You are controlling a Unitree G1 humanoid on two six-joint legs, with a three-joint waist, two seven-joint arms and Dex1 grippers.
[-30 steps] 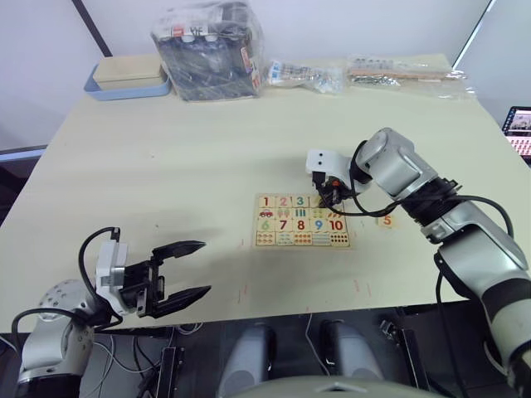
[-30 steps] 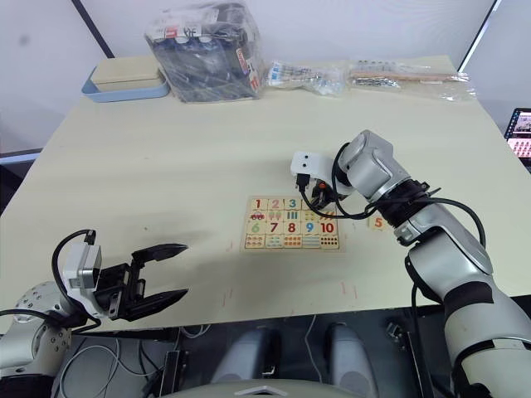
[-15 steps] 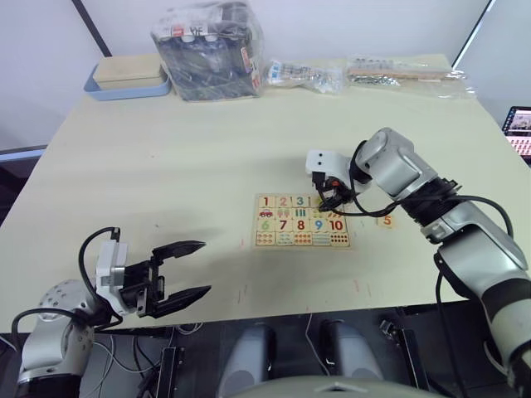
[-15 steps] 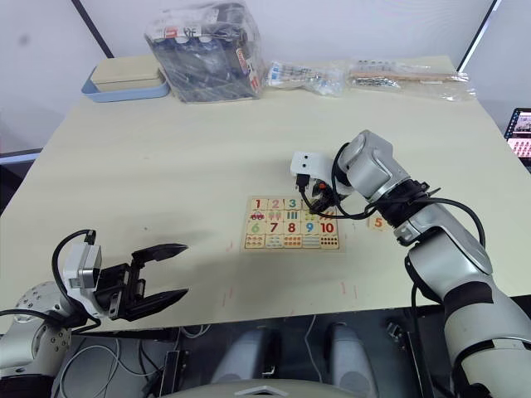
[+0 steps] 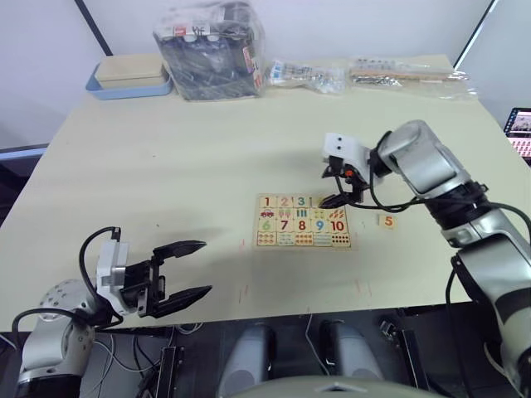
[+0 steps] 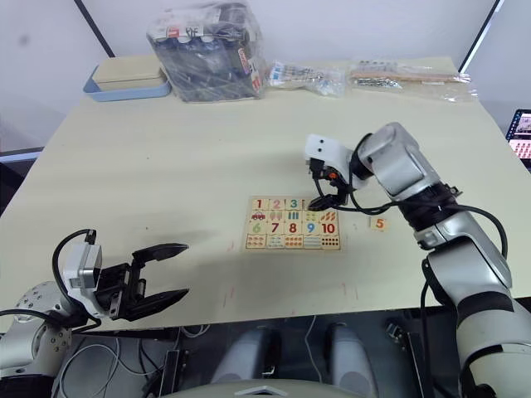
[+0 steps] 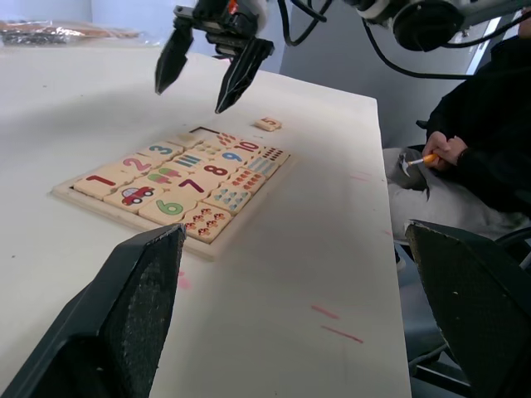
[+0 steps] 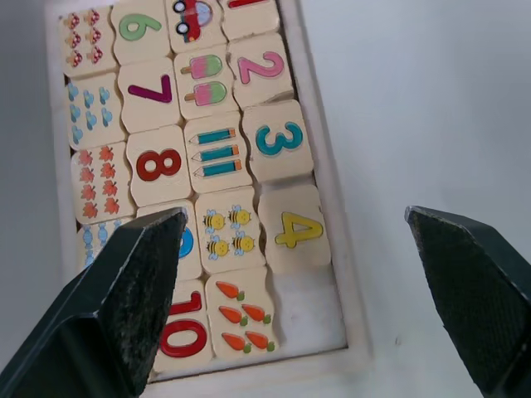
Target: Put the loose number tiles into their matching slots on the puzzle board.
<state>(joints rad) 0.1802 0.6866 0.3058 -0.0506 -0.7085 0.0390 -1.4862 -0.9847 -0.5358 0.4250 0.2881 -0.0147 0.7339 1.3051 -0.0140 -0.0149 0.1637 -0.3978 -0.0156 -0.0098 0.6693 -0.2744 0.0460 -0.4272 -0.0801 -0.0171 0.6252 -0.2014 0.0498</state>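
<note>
Clearly the remaining 5 tile is light, stiff wood lying flat on the counter, just right of the puzzle board; pinching its opposite edges looks best, since its smooth face may slip. The right hand hovers open over the board's empty last slot, beside the seated 4 tile. The left hand waits open, well apart. Bagged clutter sits far back, blocking nothing.

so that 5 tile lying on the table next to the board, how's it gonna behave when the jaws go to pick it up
The 5 tile looks like a thin, stiff square of wood, so it probably won't bend. It appears small and likely light. Lying flat on the smooth table, it may slide rather than tip or roll when nudged, and its low edges could be awkward for the open right gripper to catch.
</note>
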